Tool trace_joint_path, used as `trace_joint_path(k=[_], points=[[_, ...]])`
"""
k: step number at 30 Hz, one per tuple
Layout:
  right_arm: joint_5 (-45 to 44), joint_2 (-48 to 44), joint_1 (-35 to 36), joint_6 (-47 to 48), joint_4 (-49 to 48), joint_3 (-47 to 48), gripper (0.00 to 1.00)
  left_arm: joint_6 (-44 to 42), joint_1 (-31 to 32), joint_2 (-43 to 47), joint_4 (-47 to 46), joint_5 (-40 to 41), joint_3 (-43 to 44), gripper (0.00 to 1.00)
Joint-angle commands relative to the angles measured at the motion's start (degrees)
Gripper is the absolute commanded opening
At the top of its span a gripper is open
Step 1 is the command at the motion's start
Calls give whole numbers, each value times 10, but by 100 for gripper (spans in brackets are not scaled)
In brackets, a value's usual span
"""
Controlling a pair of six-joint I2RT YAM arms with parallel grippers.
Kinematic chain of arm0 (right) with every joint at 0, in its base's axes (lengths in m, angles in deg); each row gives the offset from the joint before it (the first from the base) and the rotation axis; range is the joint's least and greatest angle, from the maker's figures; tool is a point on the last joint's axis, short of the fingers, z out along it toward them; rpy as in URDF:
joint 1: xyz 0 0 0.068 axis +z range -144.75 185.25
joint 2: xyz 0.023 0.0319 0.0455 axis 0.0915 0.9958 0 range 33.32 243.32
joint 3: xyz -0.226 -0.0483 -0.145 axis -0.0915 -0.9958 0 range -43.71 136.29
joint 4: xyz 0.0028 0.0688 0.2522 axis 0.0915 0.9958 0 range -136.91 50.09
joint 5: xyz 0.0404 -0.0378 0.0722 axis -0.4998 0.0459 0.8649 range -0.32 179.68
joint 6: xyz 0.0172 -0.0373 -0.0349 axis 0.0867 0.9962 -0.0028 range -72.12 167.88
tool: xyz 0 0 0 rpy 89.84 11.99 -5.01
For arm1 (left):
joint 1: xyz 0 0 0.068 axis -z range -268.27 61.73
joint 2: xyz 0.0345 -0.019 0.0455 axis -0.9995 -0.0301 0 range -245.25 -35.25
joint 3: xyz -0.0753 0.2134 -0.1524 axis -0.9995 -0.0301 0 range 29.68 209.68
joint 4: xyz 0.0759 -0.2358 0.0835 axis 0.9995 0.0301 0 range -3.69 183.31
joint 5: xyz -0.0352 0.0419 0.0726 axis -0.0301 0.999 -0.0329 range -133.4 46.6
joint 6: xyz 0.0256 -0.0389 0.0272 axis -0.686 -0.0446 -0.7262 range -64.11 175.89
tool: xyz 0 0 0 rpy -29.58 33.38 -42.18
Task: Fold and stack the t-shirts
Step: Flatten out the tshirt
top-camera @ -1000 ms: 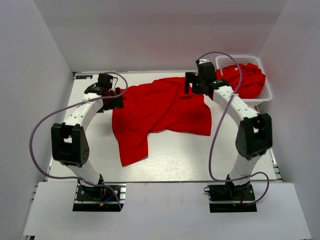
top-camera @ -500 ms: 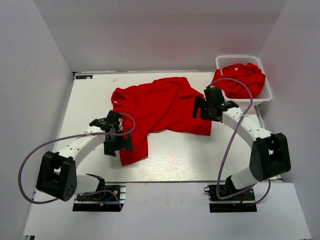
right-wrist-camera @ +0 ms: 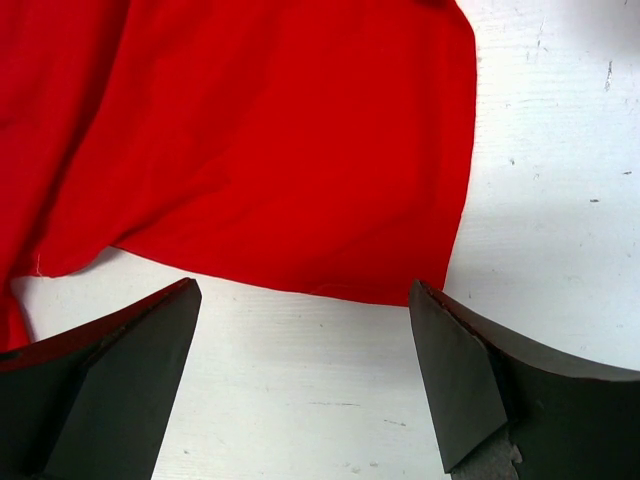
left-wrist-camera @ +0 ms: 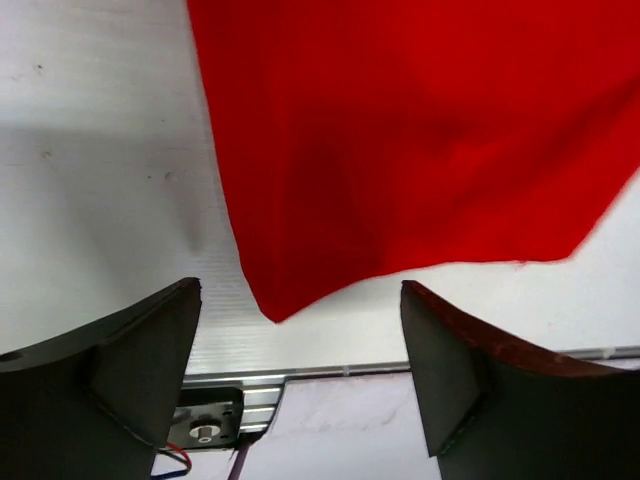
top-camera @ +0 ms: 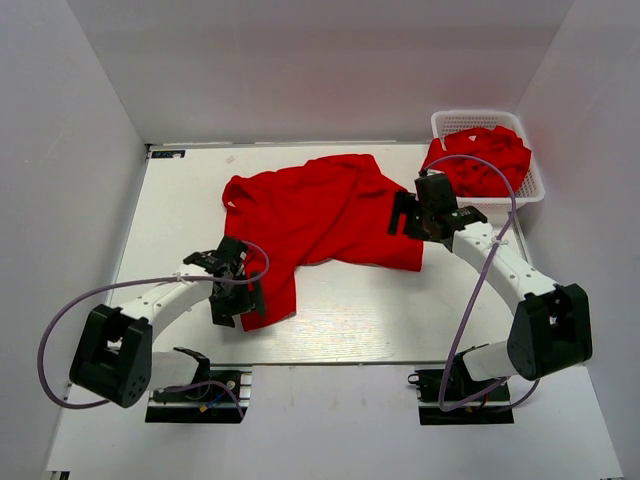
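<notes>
A: Top view?
B: Red t-shirt (top-camera: 320, 215) spread mid-table (top-camera: 180, 210); 2nd shirt (top-camera: 485, 160) in basket (top-camera: 470, 115), only seen here.
A: L wrist?
B: Left gripper (left-wrist-camera: 300, 287) wide, empty, over shirt corner.
A: R wrist?
B: Right gripper (right-wrist-camera: 302, 285) wide, empty, over hem.

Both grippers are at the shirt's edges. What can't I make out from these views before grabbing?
- Top view: the shirt edges beneath the left gripper and right gripper, covered by the grippers.
- Top view: how many bunched shirts sit in the basket; folds overlap.
- Wrist views: collar and sleeves, cut off by the frame edges.
</notes>
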Motion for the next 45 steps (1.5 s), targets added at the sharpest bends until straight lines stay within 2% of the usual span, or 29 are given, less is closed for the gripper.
trace_joint_path(k=[1, 7, 9, 10, 11, 17, 22, 33, 42, 45], points=[[3, -14, -2, -2, -13, -8, 90, 14, 3, -14, -36, 19, -19, 87], [-23, -14, -2, 1, -5, -5, 90, 19, 3, -38, -63, 2, -58, 50], [-30, -12, -4, -2, -3, -8, 90, 19, 3, -38, -86, -13, -68, 27], [-33, -14, -4, -5, 0, -8, 90, 24, 3, -38, -86, -13, -68, 7], [-27, -16, -4, -9, -1, -14, 90, 24, 3, -38, -86, -13, -68, 0], [-32, -36, -6, -15, 2, -27, 90, 19, 3, -6, -42, 52, 3, 0], [-44, -58, -9, -20, 15, -39, 90, 2, 3, 52, -35, 52, 51, 0], [-97, -70, -27, -91, 63, -101, 90, -9, 3, 52, -19, 52, 85, 0], [-11, 33, -34, -147, 20, -78, 90, -14, 3, 42, -36, 41, 80, 0], [-19, 59, -34, -166, 21, -71, 90, -14, 3, 42, -36, 41, 80, 0]])
